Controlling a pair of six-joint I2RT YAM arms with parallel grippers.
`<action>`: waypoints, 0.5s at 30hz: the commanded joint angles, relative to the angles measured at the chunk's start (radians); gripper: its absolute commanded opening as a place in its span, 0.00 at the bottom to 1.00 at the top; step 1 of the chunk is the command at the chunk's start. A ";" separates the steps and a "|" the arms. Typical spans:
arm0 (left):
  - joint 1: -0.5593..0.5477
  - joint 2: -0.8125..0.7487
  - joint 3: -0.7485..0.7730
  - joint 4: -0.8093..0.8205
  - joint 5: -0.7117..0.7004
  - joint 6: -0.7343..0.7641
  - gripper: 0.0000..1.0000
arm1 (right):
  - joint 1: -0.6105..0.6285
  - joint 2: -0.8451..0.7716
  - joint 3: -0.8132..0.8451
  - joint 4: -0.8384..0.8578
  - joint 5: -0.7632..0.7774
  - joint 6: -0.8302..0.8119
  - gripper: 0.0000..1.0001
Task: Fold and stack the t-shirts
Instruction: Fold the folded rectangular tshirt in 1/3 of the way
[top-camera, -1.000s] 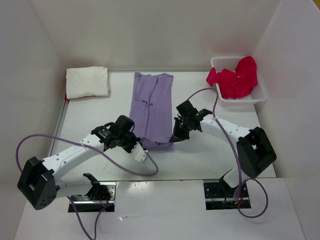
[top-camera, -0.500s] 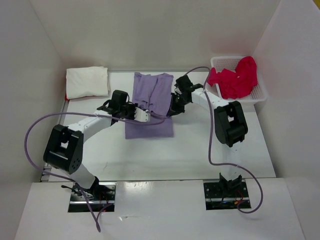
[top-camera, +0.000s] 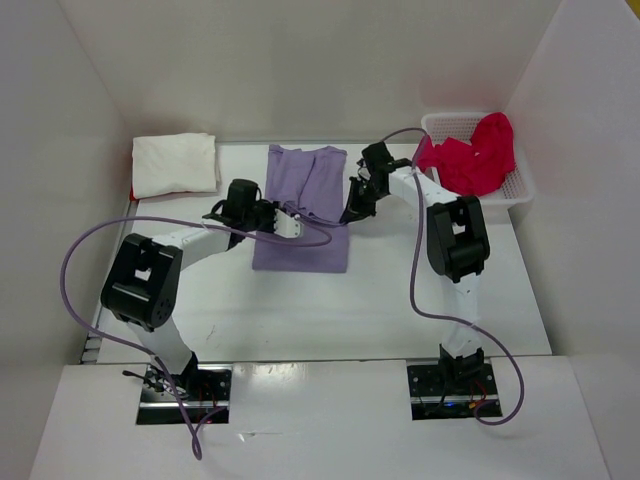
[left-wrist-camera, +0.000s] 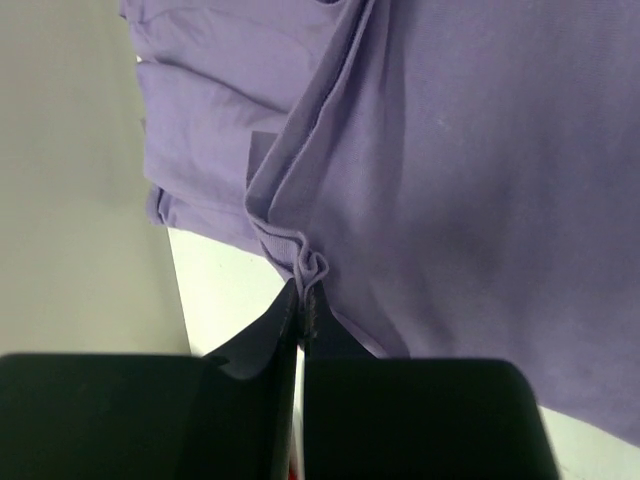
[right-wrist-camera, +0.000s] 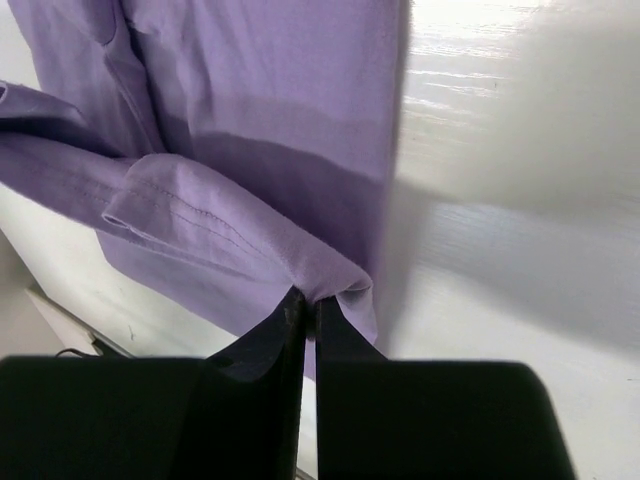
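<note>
- T-shirts: one lavender t-shirt (top-camera: 300, 250) lies mid-table, its near part doubled back.
- One folded off-white t-shirt (top-camera: 175, 163) sits at the far-left corner.
- One pinkish-red t-shirt (top-camera: 470, 155) is heaped in the single white basket (top-camera: 524, 185), far right.
- Two grippers: the left gripper (left-wrist-camera: 305, 300) is pinched tight on the lavender hem, and the right gripper (right-wrist-camera: 305, 305) is clamped on its folded edge.

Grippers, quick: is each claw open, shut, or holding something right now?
Left gripper: shut, pinching a fold of the lavender t-shirt.
Right gripper: shut, pinching an edge of the lavender t-shirt.
</note>
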 joint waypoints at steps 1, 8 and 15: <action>0.006 0.022 -0.024 0.083 0.063 -0.023 0.02 | -0.007 0.019 0.034 -0.014 -0.026 -0.017 0.06; 0.006 0.031 -0.076 0.104 -0.041 0.048 0.19 | -0.027 0.050 0.124 0.007 -0.035 -0.026 0.58; 0.015 0.043 -0.116 0.181 -0.162 0.025 0.48 | -0.012 -0.126 0.079 0.030 0.065 -0.068 0.34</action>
